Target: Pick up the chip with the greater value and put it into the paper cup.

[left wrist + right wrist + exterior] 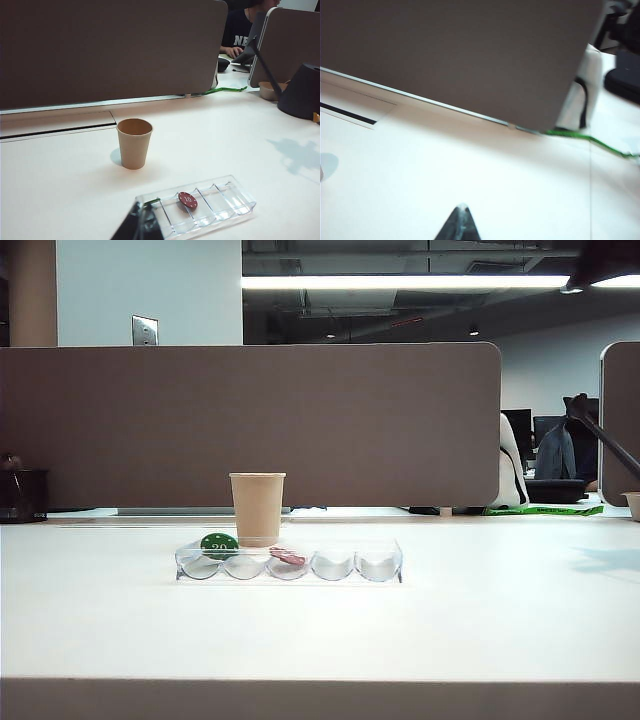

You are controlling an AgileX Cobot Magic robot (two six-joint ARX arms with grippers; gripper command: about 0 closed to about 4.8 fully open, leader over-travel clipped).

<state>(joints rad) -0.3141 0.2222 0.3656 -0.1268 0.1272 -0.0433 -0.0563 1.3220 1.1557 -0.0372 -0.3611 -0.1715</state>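
Observation:
The tan paper cup (257, 508) stands upright just behind the clear scalloped tray (380, 565). The tray holds a green chip (218, 544) in its left end slot and a red chip (288, 556) in the third slot. The dark-blue chip is out of view. In the left wrist view my left gripper (141, 219) hangs shut and empty over the tray's (235, 200) green-chip end, with the red chip (188, 200) and cup (134, 145) beyond. My right gripper (462, 209) is shut and empty above bare table. Only my right gripper shows in the exterior view.
A brown divider panel (250, 420) runs along the back of the table. A black container (22, 495) sits at the far left and a small bowl (632, 502) at the far right. A dark cone-shaped object (302, 92) stands at the right. A green strap (570, 135) lies by the panel's end.

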